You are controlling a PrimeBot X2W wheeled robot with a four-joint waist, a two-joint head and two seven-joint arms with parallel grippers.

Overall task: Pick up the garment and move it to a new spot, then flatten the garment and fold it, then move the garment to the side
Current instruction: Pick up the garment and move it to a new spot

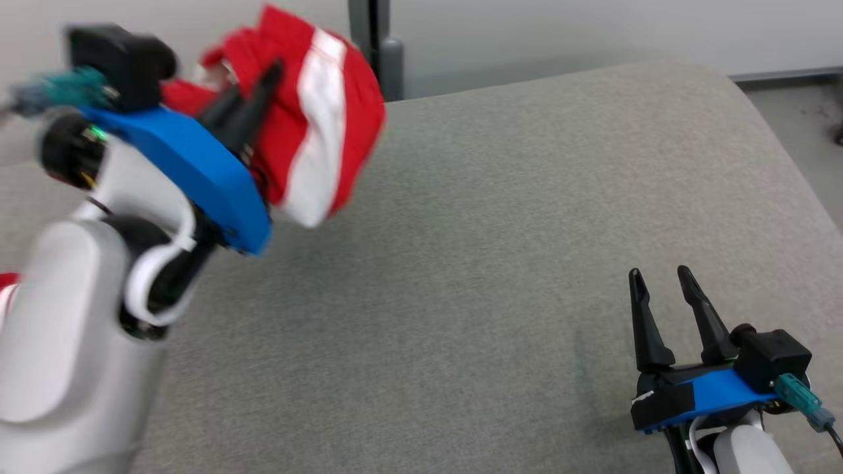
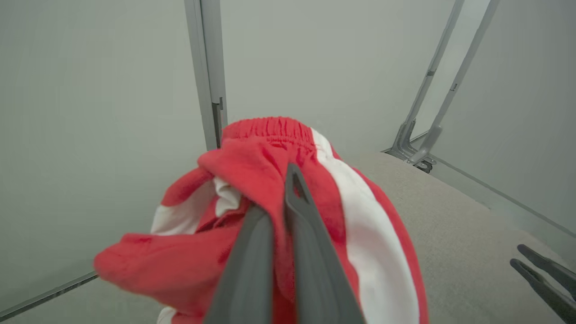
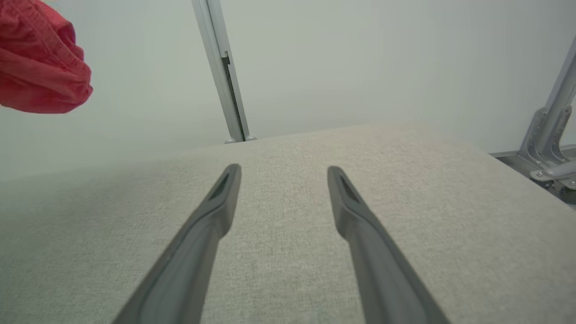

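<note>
Left hand [image 2: 275, 191], one of two, is pressed together, pinching the single pair of red shorts [image 1: 323, 118], which hangs bunched in the air above the tabletop's [image 1: 494, 230] far left edge. Right hand [image 1: 660, 273] is spread wide, holding nothing, low over the near right. Open grey fabric lies between them. One red-and-white scrap [image 1: 6, 286], perhaps the jersey, peeks in beside the left forearm.

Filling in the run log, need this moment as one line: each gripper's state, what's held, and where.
left gripper: shut on red shorts, held in the air above the cushion | right gripper: open, empty, low over grey cushion
</note>
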